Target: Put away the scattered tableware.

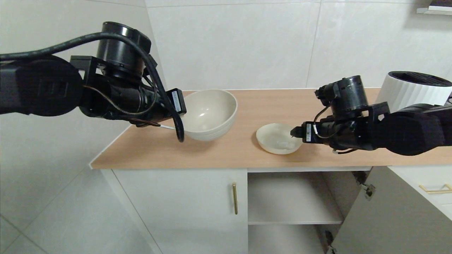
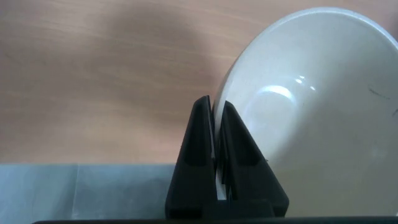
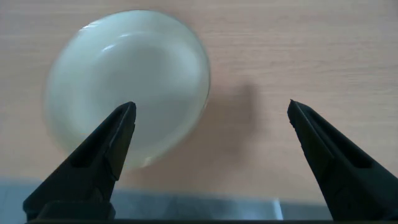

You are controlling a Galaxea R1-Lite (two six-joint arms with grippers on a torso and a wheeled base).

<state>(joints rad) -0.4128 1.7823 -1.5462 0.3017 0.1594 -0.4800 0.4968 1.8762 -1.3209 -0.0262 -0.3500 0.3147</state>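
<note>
- The wooden worktop (image 1: 243, 153) holds both pieces of tableware I can see, so I judge nothing has been put away yet and the whole job is left.
- Below it, the cupboard (image 1: 289, 211) stands with its right door swung open and bare shelves showing. That looks like the place to put things, though this is my guess.
- A white ribbed container (image 1: 413, 90) sits at the far right of the worktop, well apart from the work.
- The large bowl (image 1: 208, 114) is at the left part of the worktop, tilted a little with the opening facing mostly up. I cannot tell whether its base is off the wood.
- My left arm comes in level from the left. The left gripper (image 2: 216, 107) is pinched tight on the bowl's rim, one finger inside and one outside.
- The small dish (image 1: 277, 139) lies flat near the front edge, right of the bowl and apart from it.
- My right arm reaches in level from the right. The right gripper (image 3: 211, 104) is spread wide and holds nothing. One finger sits over the dish's near side and the other over bare wood.
</note>
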